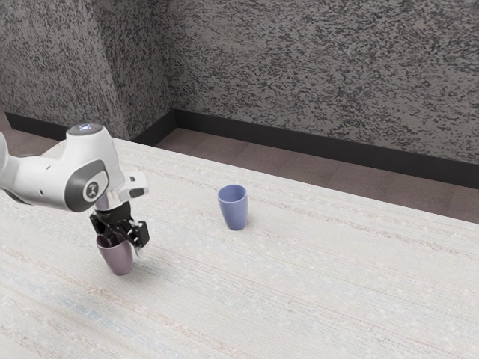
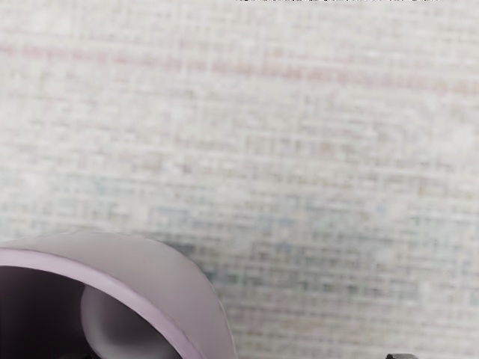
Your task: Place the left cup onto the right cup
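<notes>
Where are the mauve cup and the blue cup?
Mauve cup (image 1: 116,262): exterior view, on its side wall.
Blue cup (image 1: 233,209): exterior view, on its side wall.

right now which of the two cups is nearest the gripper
The mauve tapered cup, directly under the black gripper at the exterior view's left. The periwinkle blue cup stands alone, farther toward the right.

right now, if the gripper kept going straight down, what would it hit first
The mauve cup: the gripper points down right at its rim, so the cup comes first, with the table under it. Whether they already touch is unclear.
</notes>
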Controlling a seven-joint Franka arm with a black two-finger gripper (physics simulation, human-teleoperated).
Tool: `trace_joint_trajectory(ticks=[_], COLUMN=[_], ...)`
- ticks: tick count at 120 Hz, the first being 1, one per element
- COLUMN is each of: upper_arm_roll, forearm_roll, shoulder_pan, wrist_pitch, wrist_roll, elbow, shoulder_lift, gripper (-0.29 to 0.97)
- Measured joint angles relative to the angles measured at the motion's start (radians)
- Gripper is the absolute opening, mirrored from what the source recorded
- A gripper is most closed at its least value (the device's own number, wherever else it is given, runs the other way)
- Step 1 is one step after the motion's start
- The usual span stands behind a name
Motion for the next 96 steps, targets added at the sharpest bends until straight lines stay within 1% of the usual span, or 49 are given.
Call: trace_joint_trajectory(ticks=[9,16,24,33,46,65,77,96], upper_arm_roll=[0.000,0.000,0.000,0.000,0.000,0.001,0.002,0.002], forearm_roll=[-0.007,-0.011,-0.013,-0.014,-0.015,-0.012,-0.008,-0.004], shoulder_pan=[-0.001,-0.002,-0.001,-0.001,0.000,0.000,0.000,0.000], wrist_pitch=[0.006,0.009,0.011,0.013,0.015,0.015,0.014,0.009], wrist_roll=[-0.001,-0.002,-0.002,-0.003,-0.004,-0.009,-0.016,-0.024], elbow=[0.000,0.000,0.000,0.000,0.000,0.000,0.000,0.000], shoulder_lift=[0.002,0.002,0.002,0.003,0.002,0.002,0.002,0.001], gripper=[0.28,0.17,0.08,0.02,-0.04,-0.09,-0.11,-0.11])
